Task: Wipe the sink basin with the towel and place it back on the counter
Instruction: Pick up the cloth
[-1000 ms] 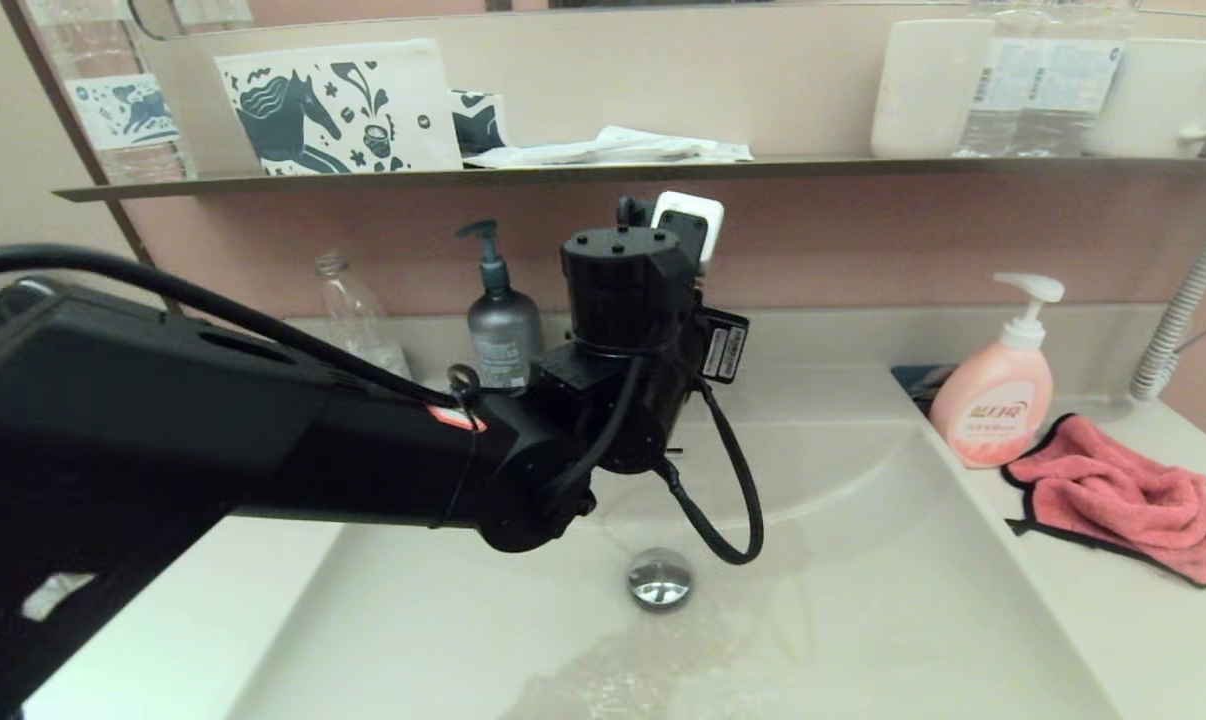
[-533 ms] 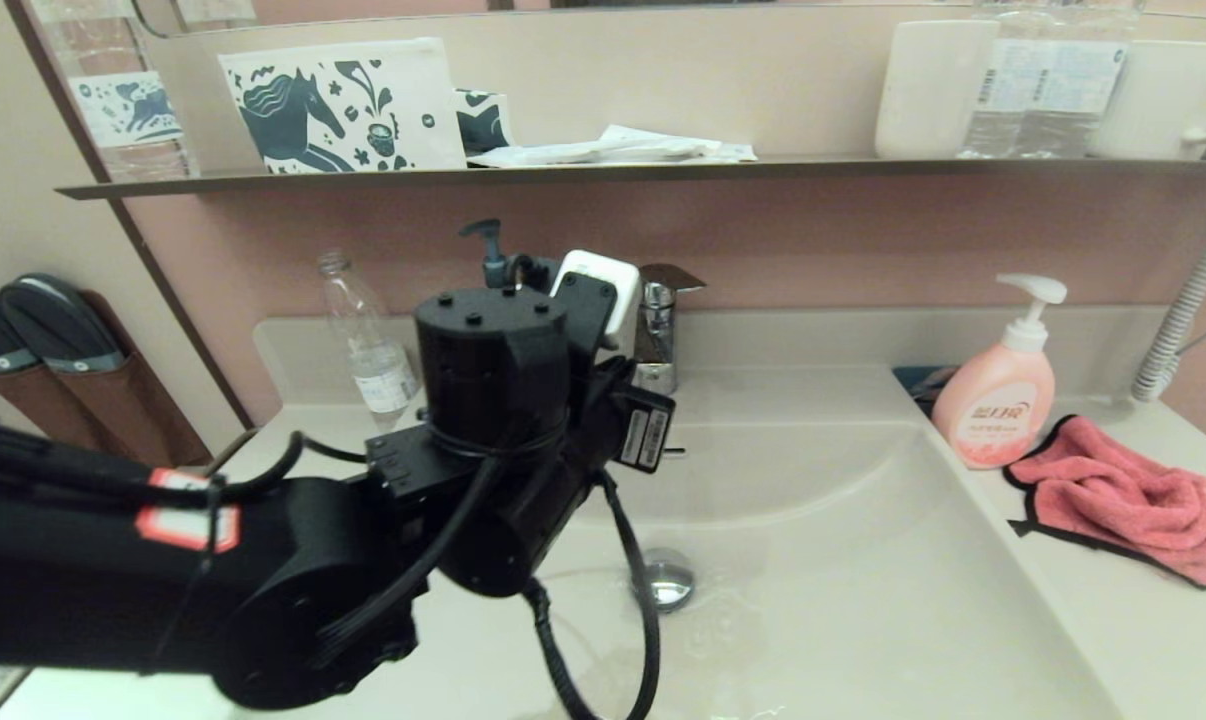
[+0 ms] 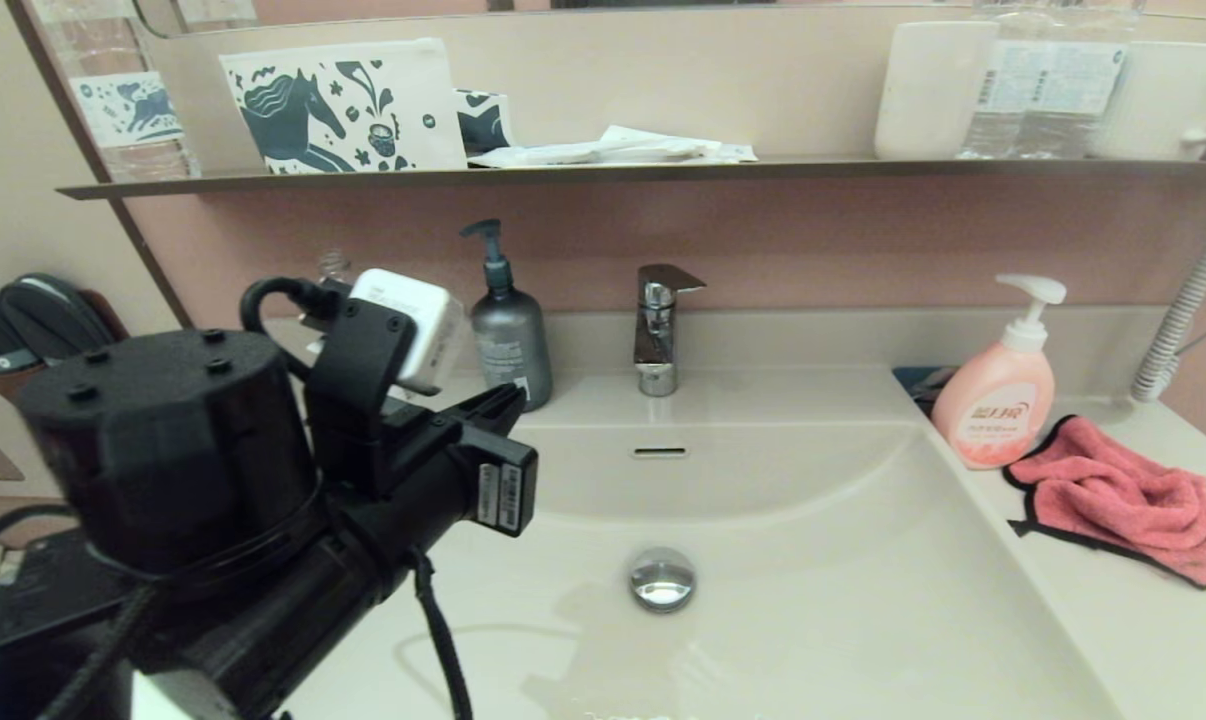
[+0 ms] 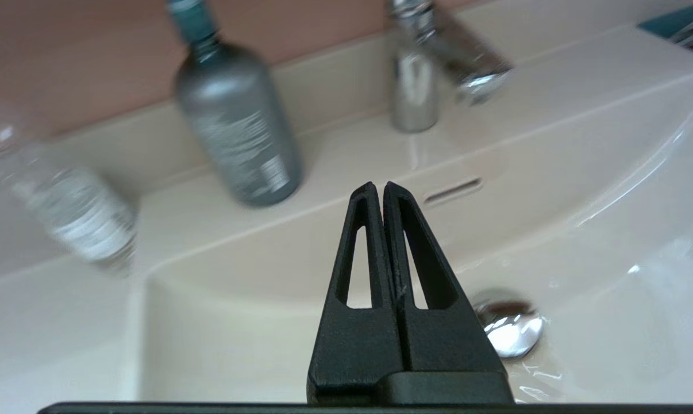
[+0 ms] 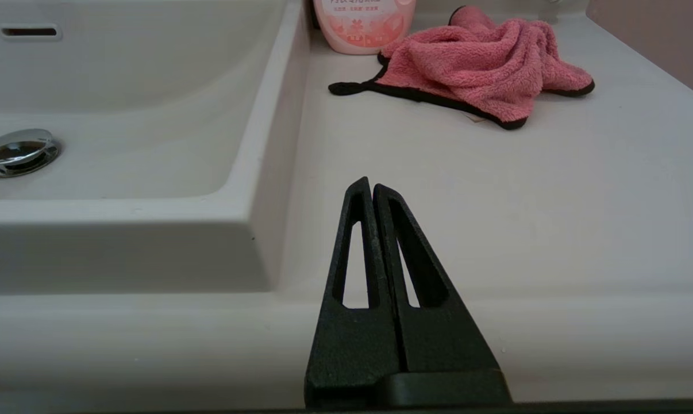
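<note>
The sink basin (image 3: pixel 863 600) is a smooth, glossy cream-white rectangle with a curved back wall, a slot overflow (image 3: pixel 660 452) and a round chrome drain plug (image 3: pixel 661 579). It is moulded in one piece with the tabletop (image 3: pixel 1143 640). The towel (image 3: pixel 1123 498) is fluffy coral-pink terry cloth with black edge trim. It lies crumpled on the tabletop to the right of the basin, just beside a pink pump soap bottle (image 3: pixel 993 400); its long axis runs from the bottle toward the front right. The left gripper (image 4: pixel 379 190) hangs above the basin's left side, its matte black tapered fingers (image 4: pixel 358 253) pressed together, holding nothing, pointing toward the back wall near a grey pump bottle (image 3: pixel 508 340) and a chrome tap (image 3: pixel 657 325). The right gripper (image 5: pixel 366 187) sits low at the front edge of the tabletop, its fingers closed and empty, pointing toward the towel, well apart from it.
</note>
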